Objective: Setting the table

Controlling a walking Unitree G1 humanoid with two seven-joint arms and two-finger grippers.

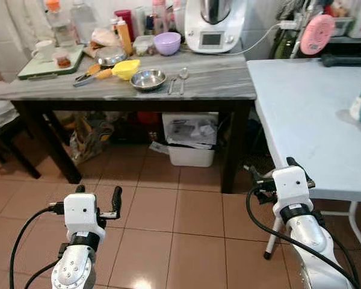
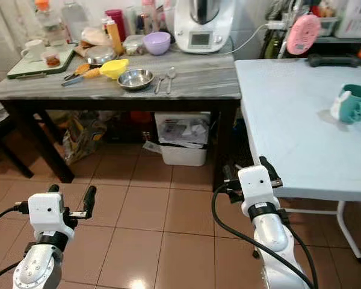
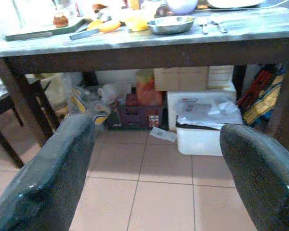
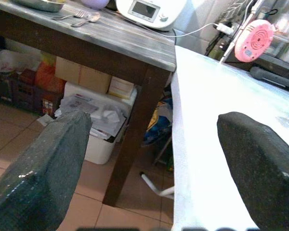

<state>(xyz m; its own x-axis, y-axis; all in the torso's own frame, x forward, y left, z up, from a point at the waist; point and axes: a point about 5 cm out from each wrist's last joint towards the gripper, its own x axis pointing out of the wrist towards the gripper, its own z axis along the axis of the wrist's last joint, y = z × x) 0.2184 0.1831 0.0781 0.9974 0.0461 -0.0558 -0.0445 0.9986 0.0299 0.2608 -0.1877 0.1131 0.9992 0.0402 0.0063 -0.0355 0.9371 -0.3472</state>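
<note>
so the robot stands on a brown tile floor [image 1: 186, 211] in front of a dark table with a grey top [image 1: 216, 81]. both arms are held out low in front of it, over the floor. the left gripper [image 1: 97, 198] has its two black fingers spread wide and holds nothing. the right gripper [image 2: 246, 170] is also spread wide and empty, just beside the near corner of a pale blue table [image 2: 301, 120].

on the grey top sits a shiny metal bowl [image 1: 148, 79]. right beside it lie a fork [image 1: 172, 85] and a spoon [image 1: 183, 77], side by side. a yellow bowl [image 1: 126, 68] is near the metal bowl, and a purple bowl [image 1: 167, 43] is farther back. a big white kitchen machine [image 1: 213, 27] stands at the back of the table, with a cord going off to the wall. a green tray [image 1: 45, 63] with a white cup [image 1: 43, 48] is at the far left end.

on the pale blue table sits a teal and white mug [image 2: 351, 102], well apart from both grippers. a pink round thing [image 2: 303, 34] is behind that table.

under the dark table is a white bin [image 1: 192, 138] with papers in it.
</note>
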